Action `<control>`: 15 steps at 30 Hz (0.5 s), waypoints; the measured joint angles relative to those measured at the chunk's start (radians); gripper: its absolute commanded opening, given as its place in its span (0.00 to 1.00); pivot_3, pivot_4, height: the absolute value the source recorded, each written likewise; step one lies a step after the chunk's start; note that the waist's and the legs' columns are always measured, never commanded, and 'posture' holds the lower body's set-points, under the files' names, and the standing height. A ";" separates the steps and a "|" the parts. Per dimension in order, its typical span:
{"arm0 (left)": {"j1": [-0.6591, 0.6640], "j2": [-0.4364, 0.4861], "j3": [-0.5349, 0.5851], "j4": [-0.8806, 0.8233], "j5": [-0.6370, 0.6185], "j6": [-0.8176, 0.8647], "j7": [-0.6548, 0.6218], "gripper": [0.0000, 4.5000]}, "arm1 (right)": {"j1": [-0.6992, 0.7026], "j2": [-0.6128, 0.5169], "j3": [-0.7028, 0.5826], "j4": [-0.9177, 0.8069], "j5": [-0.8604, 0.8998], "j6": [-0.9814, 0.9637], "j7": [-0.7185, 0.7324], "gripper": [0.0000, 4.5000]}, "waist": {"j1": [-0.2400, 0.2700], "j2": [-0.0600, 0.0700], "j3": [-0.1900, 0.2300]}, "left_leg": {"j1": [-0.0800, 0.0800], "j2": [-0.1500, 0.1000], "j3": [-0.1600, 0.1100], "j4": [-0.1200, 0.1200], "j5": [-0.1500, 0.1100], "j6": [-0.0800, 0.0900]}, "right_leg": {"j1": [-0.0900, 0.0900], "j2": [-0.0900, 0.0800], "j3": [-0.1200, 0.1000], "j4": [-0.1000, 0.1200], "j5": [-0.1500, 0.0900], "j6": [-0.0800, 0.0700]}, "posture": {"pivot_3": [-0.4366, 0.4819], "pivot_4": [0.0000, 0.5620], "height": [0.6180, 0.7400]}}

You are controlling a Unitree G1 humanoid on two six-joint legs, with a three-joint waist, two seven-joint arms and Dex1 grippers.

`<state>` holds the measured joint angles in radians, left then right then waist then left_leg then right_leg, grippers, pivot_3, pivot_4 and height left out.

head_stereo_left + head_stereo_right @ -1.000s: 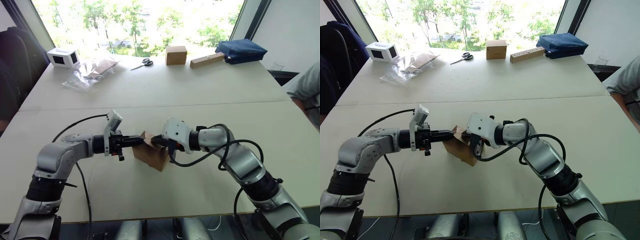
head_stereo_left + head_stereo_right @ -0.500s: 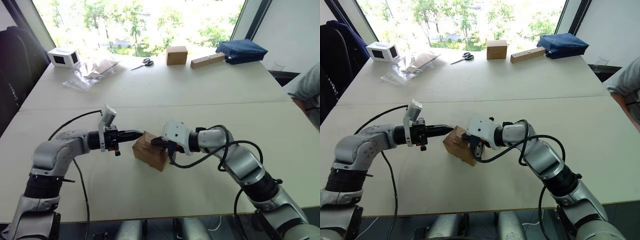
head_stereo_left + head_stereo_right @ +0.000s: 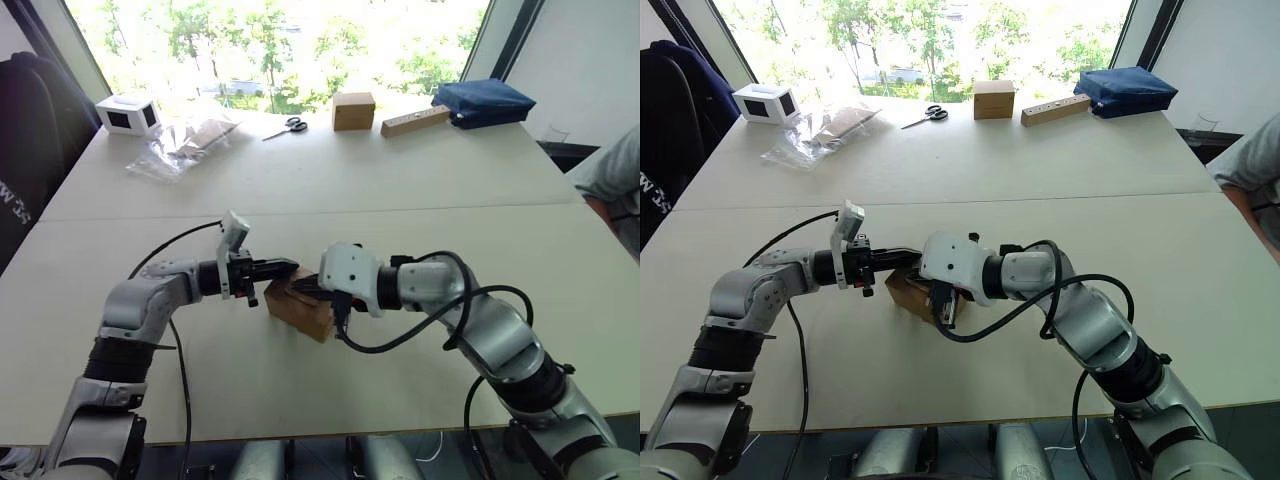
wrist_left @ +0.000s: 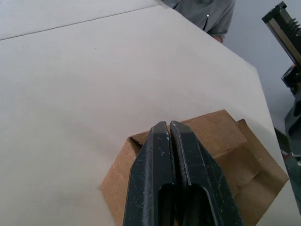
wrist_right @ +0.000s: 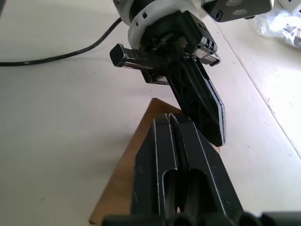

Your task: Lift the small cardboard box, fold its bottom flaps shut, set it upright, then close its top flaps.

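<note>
We are looking down over a large pale table [image 3: 400,190]. Near its front edge, in the middle, sits the small cardboard box [image 3: 300,309], plain brown, resting on the tabletop and turned at an angle so one corner faces us.

Both of our arms reach in toward the box from opposite sides. Our left gripper [image 3: 290,265] comes in from the left, level with the table, its tips over the box's upper left edge. In the left wrist view, our left gripper's two black fingers [image 4: 155,179] are pressed together with no gap, nothing between them, lying over the box's flaps [image 4: 221,141].

Our right gripper [image 3: 308,287] comes in from the right, its white wrist housing just beside the box, its tips at the box's top. In the right wrist view, our right gripper's fingers [image 5: 162,150] are likewise closed flat against each other, over a brown corner of the box, with the left gripper's finger just beyond them. We cannot tell whether either set of tips is touching the cardboard.

Along the far edge of the table are a white box with dark panels [image 3: 127,115], a crumpled clear plastic bag [image 3: 180,145], scissors [image 3: 287,127], a small tan cube [image 3: 353,110], a wooden block [image 3: 414,121] and a dark blue pouch [image 3: 482,101]. A person's sleeve [image 3: 615,170] shows at the right edge.
</note>
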<state>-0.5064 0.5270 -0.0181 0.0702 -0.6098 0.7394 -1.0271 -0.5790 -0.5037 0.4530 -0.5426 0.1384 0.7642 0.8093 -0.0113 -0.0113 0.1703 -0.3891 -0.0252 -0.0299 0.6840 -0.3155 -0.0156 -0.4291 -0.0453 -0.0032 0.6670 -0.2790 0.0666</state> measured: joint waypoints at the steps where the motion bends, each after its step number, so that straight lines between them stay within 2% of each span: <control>1: 0.000 -0.004 0.003 0.000 -0.004 0.005 0.004 0.02 | 0.000 0.004 0.016 0.002 -0.010 0.001 -0.008 0.00 | 0.000 0.000 0.000 | 0.000 0.000 0.000 0.000 0.000 0.000 | 0.000 0.000 0.000 0.000 0.000 0.000 | 0.48 0.27 1.00; 15: 0.003 -0.026 0.037 -0.003 -0.048 0.083 0.046 0.02 | -0.019 -0.030 0.130 0.038 -0.166 -0.056 -0.035 0.00 | 0.000 0.000 0.000 | 0.000 0.000 0.000 0.000 0.001 -0.001 | 0.000 0.000 0.000 0.000 0.000 0.000 | 0.48 0.27 1.00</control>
<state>-0.5039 0.5010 0.0185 0.0673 -0.6573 0.8225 -0.9808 -0.5984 -0.5335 0.5833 -0.5047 -0.0279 0.7078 0.7745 -0.0117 -0.0113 0.1703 -0.3890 -0.0253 -0.0300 0.6840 -0.3150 -0.0167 -0.4292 -0.0453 -0.0032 0.6670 -0.2790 0.0666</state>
